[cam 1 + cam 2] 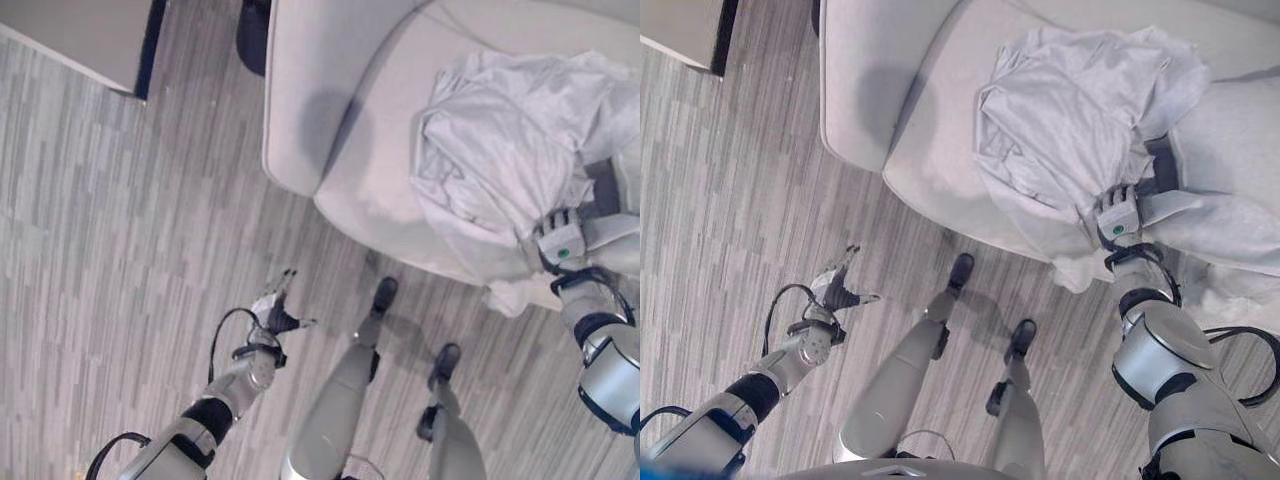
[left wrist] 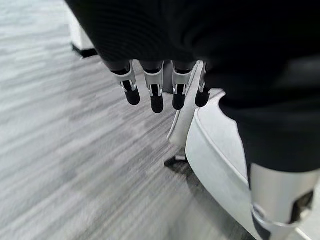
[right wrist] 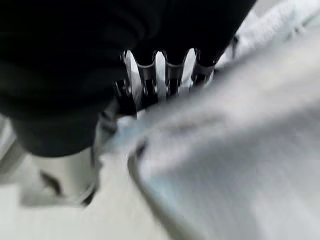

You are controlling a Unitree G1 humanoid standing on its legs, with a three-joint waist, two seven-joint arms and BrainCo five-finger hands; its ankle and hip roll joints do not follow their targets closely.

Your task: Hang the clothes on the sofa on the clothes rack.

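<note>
At two o'clock, the clothes (image 1: 500, 160) lie heaped on the sofa (image 1: 350, 170), nothing hung yet. Right robot hand (image 1: 1118, 215) digs into them, grip unclear; left robot hand (image 1: 275, 310) hangs slack-fingered, empty.

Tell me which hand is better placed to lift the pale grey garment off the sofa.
The right hand: it is already at the crumpled pale grey garment on the light grey sofa, its fingers hidden in the cloth. The left hand hangs open over the grey striped floor.

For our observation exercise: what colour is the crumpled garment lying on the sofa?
Pale grey-white, plain; the crumpled cloth garment shows best in the right eye view.
</note>
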